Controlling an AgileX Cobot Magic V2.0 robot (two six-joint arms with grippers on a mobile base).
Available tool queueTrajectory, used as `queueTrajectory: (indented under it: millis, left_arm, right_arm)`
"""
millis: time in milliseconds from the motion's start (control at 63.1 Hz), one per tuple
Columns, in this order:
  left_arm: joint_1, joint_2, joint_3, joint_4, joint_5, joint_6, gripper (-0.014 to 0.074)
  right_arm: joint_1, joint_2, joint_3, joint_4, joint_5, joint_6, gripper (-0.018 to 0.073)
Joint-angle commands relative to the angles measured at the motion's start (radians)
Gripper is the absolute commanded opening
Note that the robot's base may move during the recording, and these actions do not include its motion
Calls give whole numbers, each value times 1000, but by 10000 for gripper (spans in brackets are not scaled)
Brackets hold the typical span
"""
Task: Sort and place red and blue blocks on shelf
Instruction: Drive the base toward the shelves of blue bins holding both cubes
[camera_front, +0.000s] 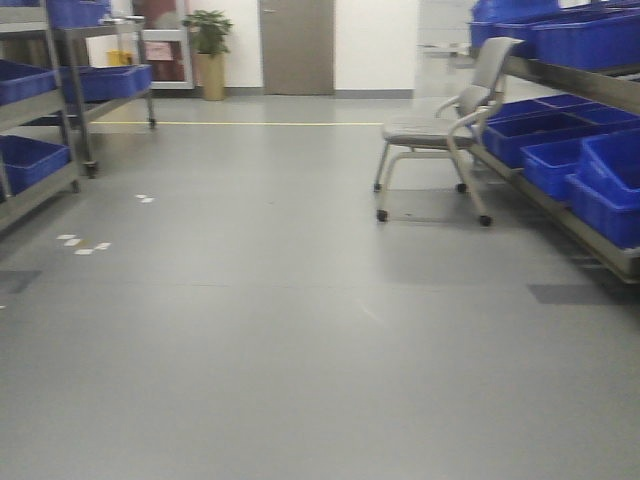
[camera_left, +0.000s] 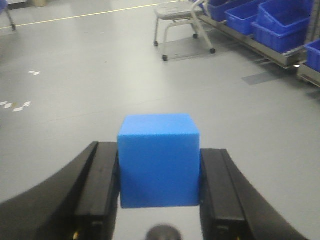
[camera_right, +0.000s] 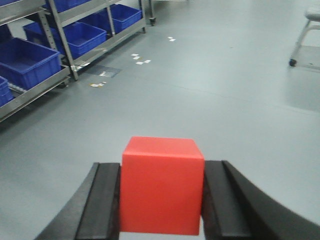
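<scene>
**Both blocks gripped, neither on the shelf yet**

We have the picking done, as far as we can judge. Our left gripper (camera_left: 159, 150) is closed on the blue block (camera_left: 159, 162), which sits squarely between its fingers. Our right gripper (camera_right: 161, 167) clamps the red block (camera_right: 162, 187) the same way. What is left is the approach and the placing. The shelf (camera_right: 36, 92) with its blue bins (camera_right: 27, 62) stands ahead and to the left of the right gripper, well apart from it. More racking (camera_left: 260, 47) lies ahead and to the right of the left gripper.

Under both grippers is bare grey floor (camera_front: 300, 350), smooth and slightly glossy, with a few tape marks (camera_front: 82, 244). Ahead we see a wheeled chair (camera_front: 450, 130), a yellow line (camera_front: 240, 123), a door (camera_front: 297, 45) and a potted plant (camera_front: 210, 45).
</scene>
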Motion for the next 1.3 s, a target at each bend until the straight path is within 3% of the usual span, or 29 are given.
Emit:
queueTrajectory:
  millis: [0, 1283]
  left_arm:
    - [-3, -17, -26, 10, -84, -4, 281]
    - [-3, -17, -26, 10, -84, -4, 281]
  right_arm:
    - [-3, -3, -24, -5, -93, -11, 287]
    - [-3, -3, -24, -5, -93, -11, 287]
